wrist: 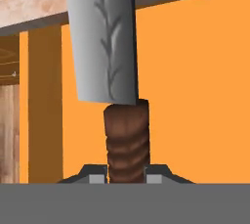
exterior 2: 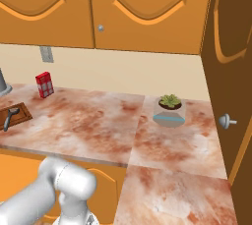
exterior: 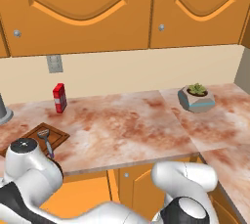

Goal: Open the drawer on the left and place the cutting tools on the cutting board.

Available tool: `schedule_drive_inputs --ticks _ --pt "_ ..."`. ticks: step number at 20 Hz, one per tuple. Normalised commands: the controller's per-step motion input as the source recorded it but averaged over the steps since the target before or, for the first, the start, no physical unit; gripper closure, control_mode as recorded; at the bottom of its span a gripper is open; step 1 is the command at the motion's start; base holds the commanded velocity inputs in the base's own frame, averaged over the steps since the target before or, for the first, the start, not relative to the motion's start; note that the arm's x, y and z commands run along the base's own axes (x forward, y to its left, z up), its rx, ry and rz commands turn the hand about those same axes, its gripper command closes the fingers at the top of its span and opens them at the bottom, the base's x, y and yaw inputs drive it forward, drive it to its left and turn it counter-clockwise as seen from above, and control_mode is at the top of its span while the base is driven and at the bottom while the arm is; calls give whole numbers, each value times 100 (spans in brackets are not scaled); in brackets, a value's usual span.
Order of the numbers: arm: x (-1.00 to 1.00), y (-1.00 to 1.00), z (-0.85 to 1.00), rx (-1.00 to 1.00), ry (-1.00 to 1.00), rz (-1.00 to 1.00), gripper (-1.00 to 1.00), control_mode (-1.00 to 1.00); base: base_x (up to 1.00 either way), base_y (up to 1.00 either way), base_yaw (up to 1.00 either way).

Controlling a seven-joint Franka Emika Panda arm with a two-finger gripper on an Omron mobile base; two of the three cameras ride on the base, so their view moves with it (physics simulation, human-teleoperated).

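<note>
So, working left to right: the board sat at the far left of the worktop, right by the front edge, and the peeler was already lying on it, head toward the wall and handle toward the robot. A red box stood further back near the wall, and a little potted plant was well off to the right. The drawer looked pulled out under the worktop edge, though the arm covered most of it.

The hand view had the good stuff. The jaws were pinched nearly shut on the knife, gripping it low on the dark ribbed handle, with the grey blade sticking straight out away from the hand. Behind it was orange cabinet wood and the underside of the worktop lip, so the knife was down at drawer level, not up over the board yet.

My guess on handling: it's small, stiff and light, so weight isn't the issue. The ribbed handle is the right place to hold it, since the blade is smooth and thin and would probably slip or twist. With the blade sticking out long, I'd watch it clearing that worktop edge on the way up.
</note>
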Motion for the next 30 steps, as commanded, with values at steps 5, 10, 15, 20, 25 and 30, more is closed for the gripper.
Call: schedule_drive_inputs --ticks 5,10,15,20,25,30 --pt "86 -26 22 2 0 9 100 -100 0 0 0" --pt "72 -9 1 0 0 1 100 -100 0 0 0" --pt "74 0 5 0 0 0 100 -100 0 0 0" --pt "66 0 6 0 1 0 100 -100 0 0 0" --pt "54 0 0 0 0 0 100 -100 0 0 0" --pt "37 0 0 0 1 0 100 -100 0 0 0"
